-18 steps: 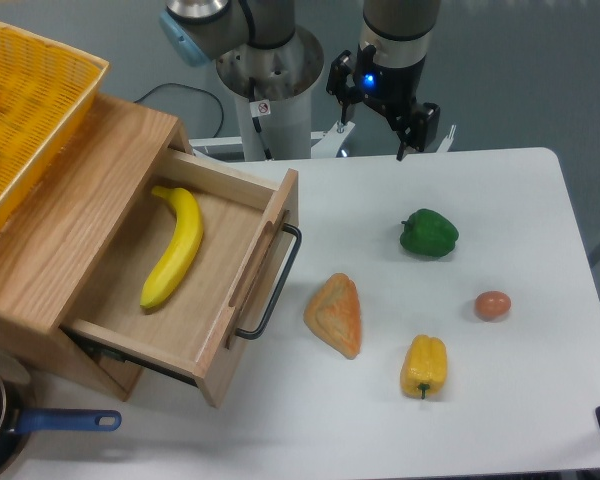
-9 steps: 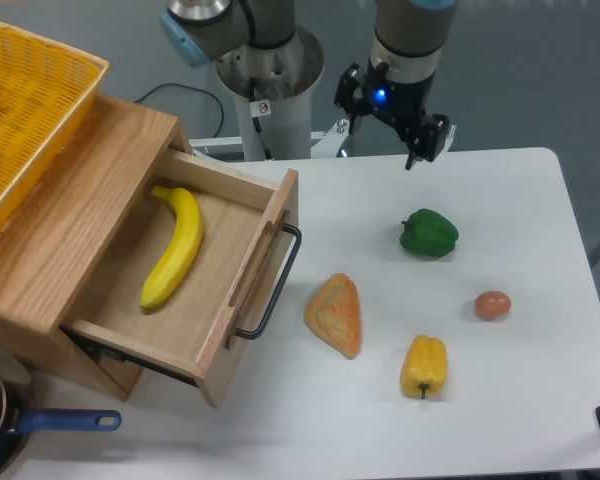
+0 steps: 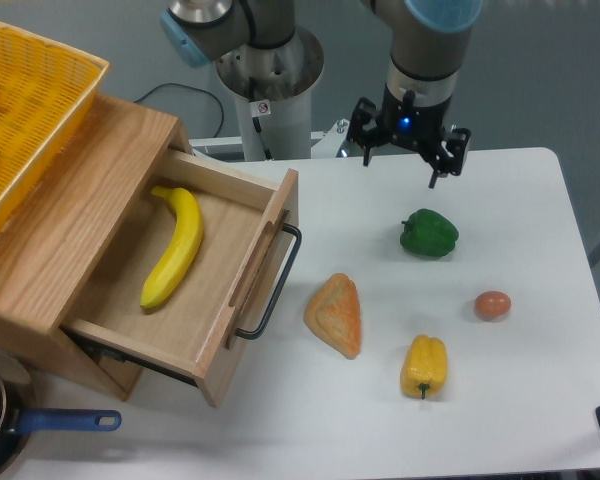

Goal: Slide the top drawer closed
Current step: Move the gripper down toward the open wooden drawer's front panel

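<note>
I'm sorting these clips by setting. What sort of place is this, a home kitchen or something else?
Probably a robotics lab set up like a kitchen, not a home. A robot arm's gripper hangs over a plain white table laid with toy-like food, such as a green pepper, beside an open drawer holding a banana.

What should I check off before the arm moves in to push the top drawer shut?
1. Top drawer pulled out, needs closing: ok.
2. Banana lies flat inside, below the drawer walls: ok.
3. Black bar handle free of objects: ok.
4. Pastry close to the drawer front, touching nothing: ok.
5. Claw empty, fingers spread, far from the drawer above the table's back edge: ok.
6. Drawer rails unobstructed: cannot tell.
</note>
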